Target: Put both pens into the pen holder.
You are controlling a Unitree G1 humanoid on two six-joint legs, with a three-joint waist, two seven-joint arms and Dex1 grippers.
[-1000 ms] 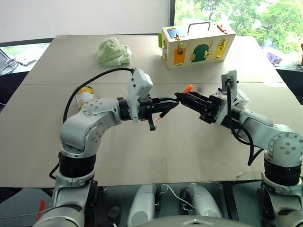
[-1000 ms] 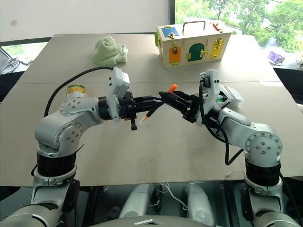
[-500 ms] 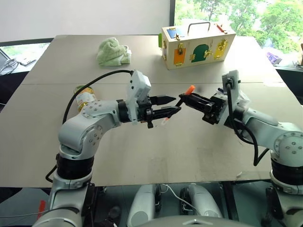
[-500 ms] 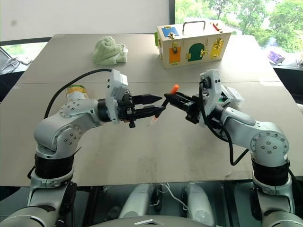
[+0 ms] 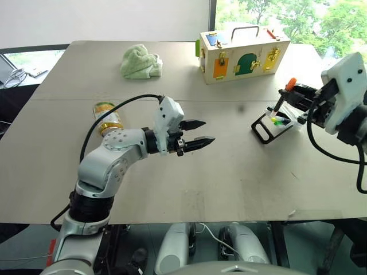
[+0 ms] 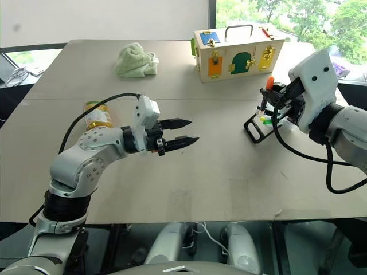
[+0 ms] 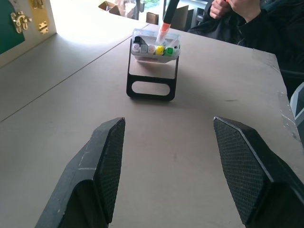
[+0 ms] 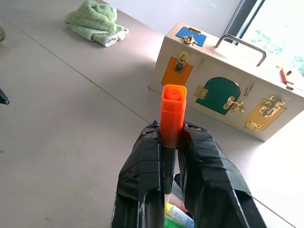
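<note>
Your right gripper (image 8: pixel 172 142) is pinched tight on the orange pen (image 8: pixel 172 111), holding it upright right over the holder (image 5: pixel 274 121), orange cap end up and the other end pointing down at the box. In the left wrist view the pen's lower orange end (image 7: pixel 164 32) sits just at the top of the holder, but you can't really tell if it's touching anything inside. The holder stands tilted on its black looped frame at the right side of the table (image 5: pixel 229 172), with a row of marker ends inside: yellow, green and some pale ones. Your left gripper (image 5: pixel 198 133) hangs over the middle of the table, fingers spread apart and nothing in them. The blue pen can't be made out.
</note>
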